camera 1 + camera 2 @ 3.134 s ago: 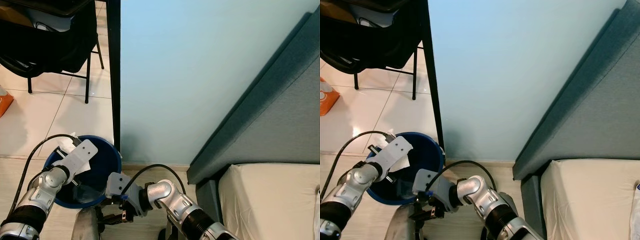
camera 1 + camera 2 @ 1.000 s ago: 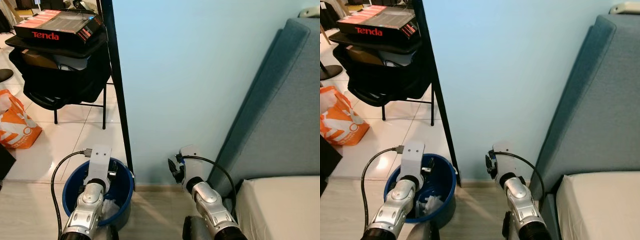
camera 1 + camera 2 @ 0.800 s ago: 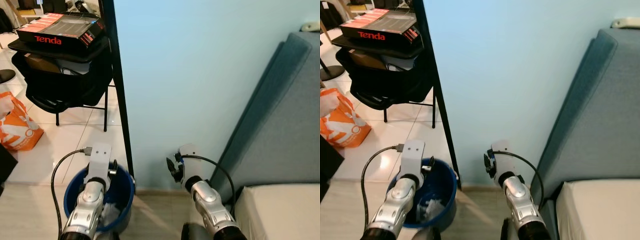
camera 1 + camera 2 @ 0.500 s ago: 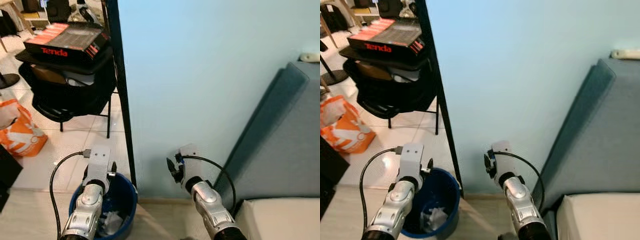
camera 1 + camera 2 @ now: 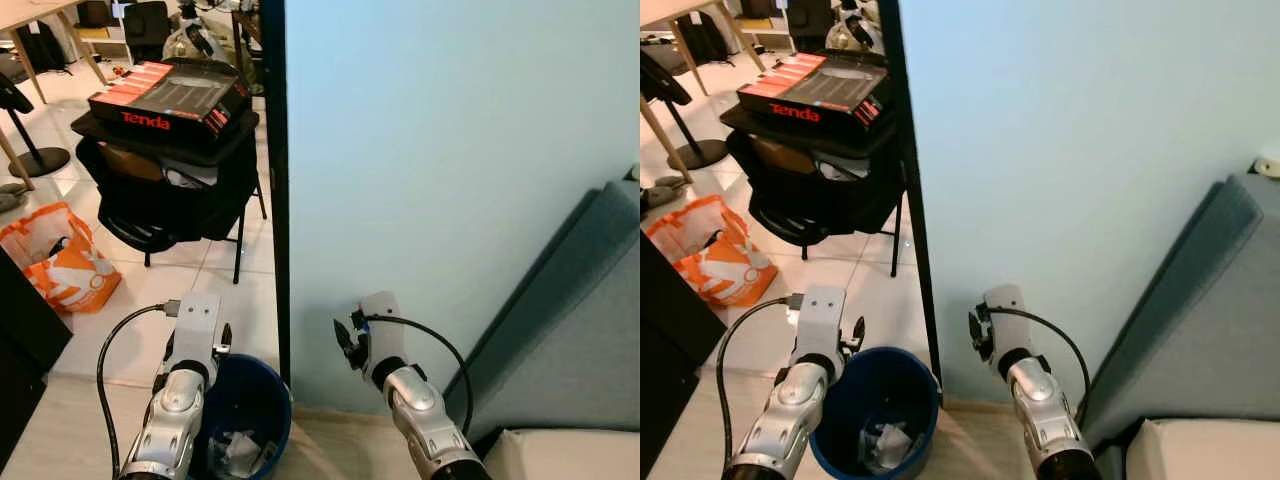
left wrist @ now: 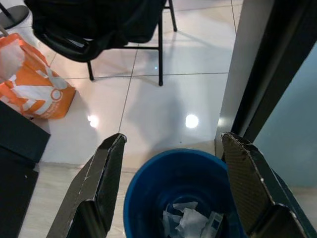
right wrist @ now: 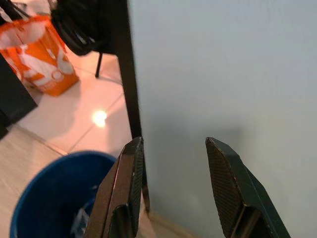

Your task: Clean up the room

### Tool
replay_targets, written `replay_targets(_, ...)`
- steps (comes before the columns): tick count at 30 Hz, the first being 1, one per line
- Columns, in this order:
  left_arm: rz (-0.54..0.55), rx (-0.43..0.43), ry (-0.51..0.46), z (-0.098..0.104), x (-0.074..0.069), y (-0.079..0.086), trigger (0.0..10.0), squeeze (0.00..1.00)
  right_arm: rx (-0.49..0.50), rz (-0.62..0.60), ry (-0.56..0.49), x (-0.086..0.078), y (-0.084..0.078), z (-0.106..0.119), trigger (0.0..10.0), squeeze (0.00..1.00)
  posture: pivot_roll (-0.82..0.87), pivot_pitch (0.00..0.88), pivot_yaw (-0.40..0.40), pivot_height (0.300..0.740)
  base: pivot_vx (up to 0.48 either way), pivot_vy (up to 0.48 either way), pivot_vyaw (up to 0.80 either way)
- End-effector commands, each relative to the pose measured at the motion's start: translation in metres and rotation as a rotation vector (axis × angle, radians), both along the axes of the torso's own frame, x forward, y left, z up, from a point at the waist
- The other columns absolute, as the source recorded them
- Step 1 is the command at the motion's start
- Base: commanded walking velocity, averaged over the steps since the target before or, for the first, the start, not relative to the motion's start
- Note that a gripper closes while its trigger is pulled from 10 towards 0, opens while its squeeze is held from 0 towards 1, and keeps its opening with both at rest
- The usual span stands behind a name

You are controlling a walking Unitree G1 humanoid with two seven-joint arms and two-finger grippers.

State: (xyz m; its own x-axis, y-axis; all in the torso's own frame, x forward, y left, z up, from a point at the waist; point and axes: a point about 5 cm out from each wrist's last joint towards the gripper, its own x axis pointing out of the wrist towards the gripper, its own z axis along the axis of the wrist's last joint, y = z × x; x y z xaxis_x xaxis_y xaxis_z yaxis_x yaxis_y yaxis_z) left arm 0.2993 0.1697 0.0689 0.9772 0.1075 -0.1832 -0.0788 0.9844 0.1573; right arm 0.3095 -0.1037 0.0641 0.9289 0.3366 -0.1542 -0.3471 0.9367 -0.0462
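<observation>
Bright, even indoor light. Two round glare spots sit on the glossy floor tiles [image 6: 148, 114] beyond the left jaws, one more beyond the right jaws. Soft shadow lies under the chair [image 5: 170, 190]. Right wrist view is slightly soft.

Pale blue wall [image 5: 440, 150]; glossy tiled floor [image 5: 150, 290]; black chair [image 5: 170, 190].
</observation>
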Motion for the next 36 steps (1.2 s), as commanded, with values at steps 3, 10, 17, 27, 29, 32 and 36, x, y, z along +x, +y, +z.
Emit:
replay_targets(3,0.008,0.021,0.007,-0.002,-0.003,0.004,10.0,0.0,0.017,-0.006,-0.001,-0.001,0.0,0.001,10.0,0.0,0.03,0.059,-0.024,0.724,0.0,0.0,0.0)
replay_targets(10,0.005,0.024,0.005,-0.001,-0.002,0.005,10.0,0.0,0.023,-0.008,-0.003,-0.001,-0.001,0.002,10.0,0.0,0.03,0.059,-0.02,0.74,0.0,0.0,0.0)
replay_targets(17,-0.001,0.023,-0.001,0.003,0.002,0.004,10.0,0.0,0.051,0.015,0.006,0.005,-0.001,0.011,10.0,0.0,0.01,0.083,-0.017,0.74,0.0,0.0,0.0)
replay_targets(27,-0.024,0.042,-0.027,0.017,0.013,0.01,10.0,0.0,0.044,0.346,-0.055,0.013,0.03,0.059,10.0,0.0,0.0,0.175,-0.04,0.74,0.0,0.0,0.0)
replay_targets(29,-0.042,0.062,-0.057,0.03,0.019,0.013,10.0,0.0,-0.061,0.538,-0.223,0.011,0.048,0.106,10.0,0.0,0.0,0.208,-0.049,0.74,0.0,0.0,0.0)
replay_targets(32,-0.05,0.069,-0.065,0.033,0.02,0.013,10.0,0.0,-0.098,0.59,-0.283,0.009,0.053,0.121,10.0,0.0,0.0,0.208,-0.049,0.74,0.0,0.0,0.0)
replay_targets(36,-0.1,0.062,-0.09,0.044,0.022,0.011,10.0,0.0,-0.162,0.744,-0.548,-0.007,0.071,0.193,10.0,0.0,0.0,0.259,-0.039,0.74,0.0,0.0,0.0)
